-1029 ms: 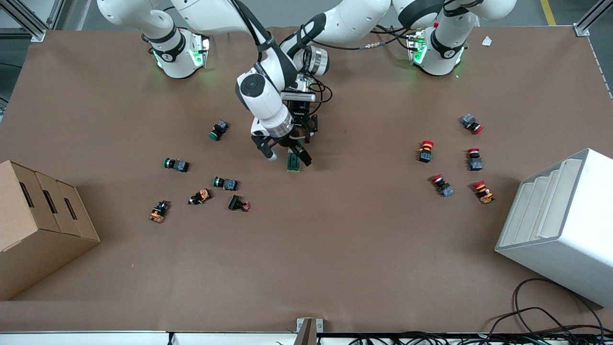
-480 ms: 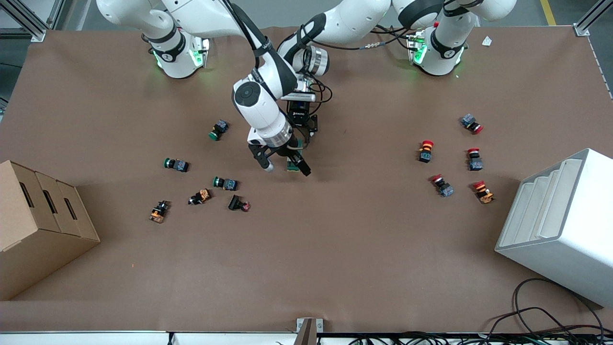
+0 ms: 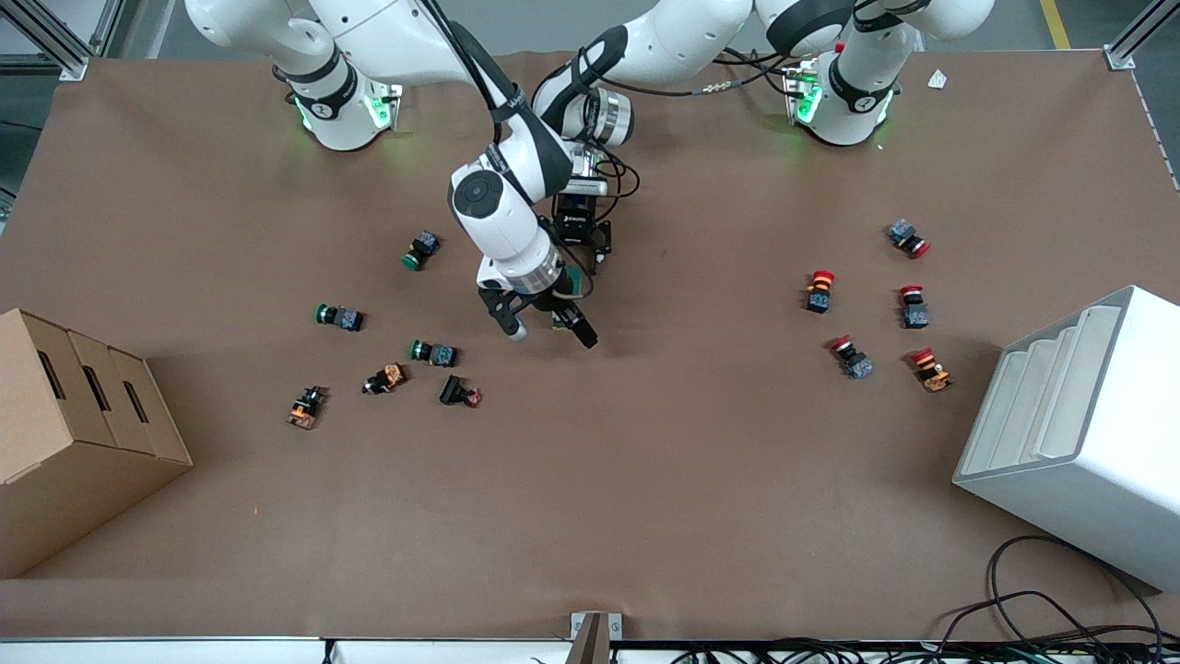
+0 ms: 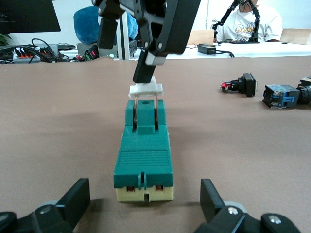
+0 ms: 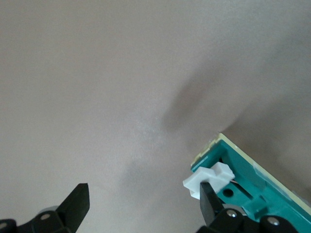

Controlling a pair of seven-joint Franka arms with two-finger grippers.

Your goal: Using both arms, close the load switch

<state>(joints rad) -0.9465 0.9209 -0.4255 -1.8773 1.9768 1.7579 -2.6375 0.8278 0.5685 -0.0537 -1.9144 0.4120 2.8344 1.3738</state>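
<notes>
Near the desk's [image 3: 645,480] middle, the right tool [image 3: 548,325] hangs spread wide, one finger [image 4: 146,68] touching the white lever [image 4: 145,89] of the load switch [image 4: 144,154]. Beside it, the left tool [image 4: 146,213] straddles that block, released.

From my remote seat, both arms are the usual glossy white shells with rounded joints and black bands at the seams. The right arm [image 3: 489,198] has a round dark cap on its wrist joint, and a black cable runs along its upper link. The left arm [image 3: 664,46] has a silver ring near the wrist and a tangle of black cables. Both bases glow green, each with a small dark mark on the collar. The jaws are black on both arms.
</notes>
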